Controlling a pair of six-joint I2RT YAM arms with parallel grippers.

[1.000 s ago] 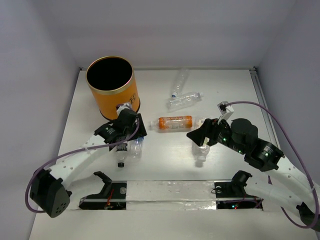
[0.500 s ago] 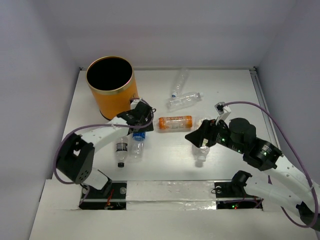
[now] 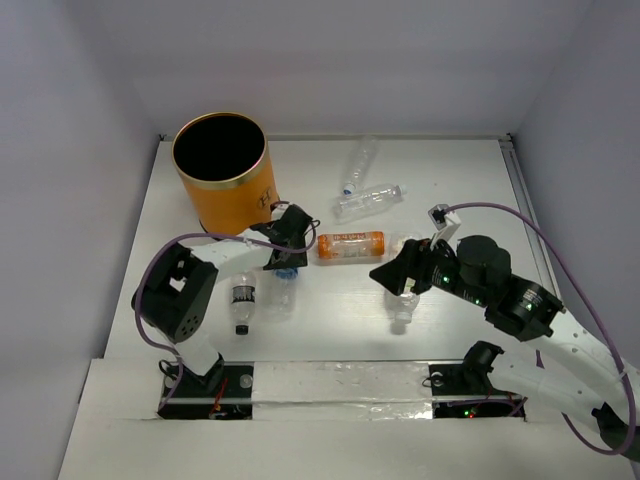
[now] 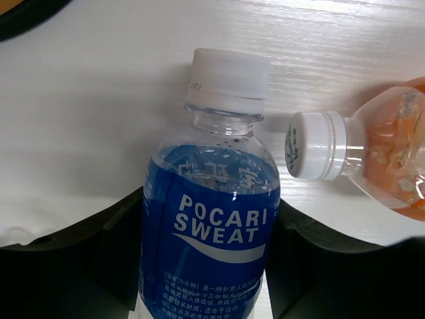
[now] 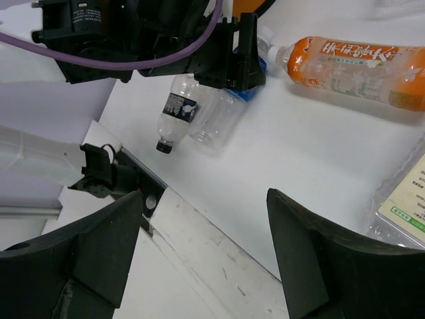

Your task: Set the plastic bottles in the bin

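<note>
Down on the white table the left gripper has its two dark fingers closed against either side of the blue-labelled bottle, which lies flat, white cap pointing away from the wrist. Crowding it on one side is the black-labelled bottle, lying close alongside. On the other side the orange bottle lies on its side, its white cap just beside the blue one's shoulder but not touching.

The bin stands upright in the far left corner, just beyond the left gripper, its black mouth open to the ceiling.

The right gripper hangs above the table with its jaws wide apart and nothing between them. The cream-labelled bottle lies just below it. Two clear bottles lie well apart from both arms, toward the back wall.
</note>
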